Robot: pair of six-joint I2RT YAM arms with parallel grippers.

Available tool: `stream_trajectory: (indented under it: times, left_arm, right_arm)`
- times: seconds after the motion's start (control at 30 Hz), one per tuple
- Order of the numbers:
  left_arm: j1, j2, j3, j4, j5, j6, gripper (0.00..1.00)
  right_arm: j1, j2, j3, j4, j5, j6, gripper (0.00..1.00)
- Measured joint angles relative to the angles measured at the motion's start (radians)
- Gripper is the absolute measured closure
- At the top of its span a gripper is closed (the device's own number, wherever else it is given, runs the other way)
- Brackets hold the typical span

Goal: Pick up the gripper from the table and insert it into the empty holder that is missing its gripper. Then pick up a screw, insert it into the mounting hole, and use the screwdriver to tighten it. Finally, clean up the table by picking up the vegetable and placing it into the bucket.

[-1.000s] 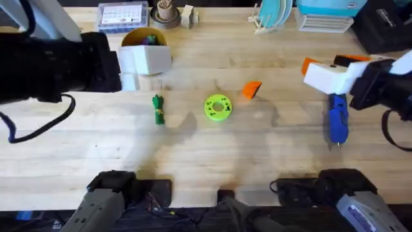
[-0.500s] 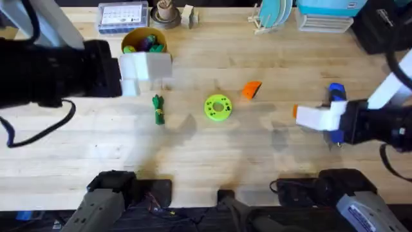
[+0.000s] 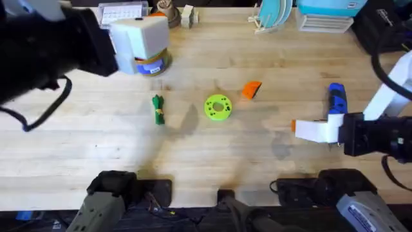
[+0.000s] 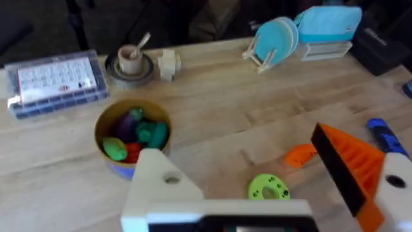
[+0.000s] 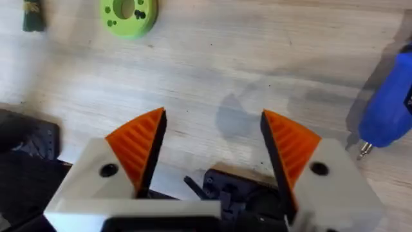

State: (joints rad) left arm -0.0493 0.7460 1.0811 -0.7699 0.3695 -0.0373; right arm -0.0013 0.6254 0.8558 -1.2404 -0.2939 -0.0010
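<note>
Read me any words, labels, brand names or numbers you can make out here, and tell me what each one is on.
No text here can be read.
Clear box: a white sheet with a printed grid, too small to read.
Bucket, screwdriver, green disc: no lettering to be seen.

Both hands, left (image 4: pixel 270 193) and right (image 5: pixel 212 154), spread wide, empty.

Pale wood-grain tabletop (image 3: pixel 270 51). Orange, ribbed gripper (image 3: pixel 252 89). Bright blue screwdriver (image 3: pixel 337 102) with shiny metal tip. Slim green vegetable (image 3: pixel 158 109). Bright green round disc (image 3: pixel 217 107) with holes. Yellow-rimmed, blue-walled bucket (image 4: pixel 108 122) holding green, purple, red toys. White right claw (image 5: pixel 212 151) with orange ribbed pads (image 5: pixel 136 145). Plain white holder (image 4: pixel 164 183) on left claw (image 4: pixel 270 187).
</note>
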Motion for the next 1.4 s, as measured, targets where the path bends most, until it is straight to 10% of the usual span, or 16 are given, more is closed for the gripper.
stream_trajectory:
  times: [0.77,1.4]
  left_arm:
    - [-0.157,-0.670,-0.898,0.594,-0.007,0.018,0.008]
    - [-0.199,-0.741,-1.069,0.706,-0.007,0.018,0.007]
  right_arm:
    - [0.000,0.000,0.000,0.000,0.000,0.000,0.077]
    - [0.000,0.000,0.000,0.000,0.000,0.000,0.077]
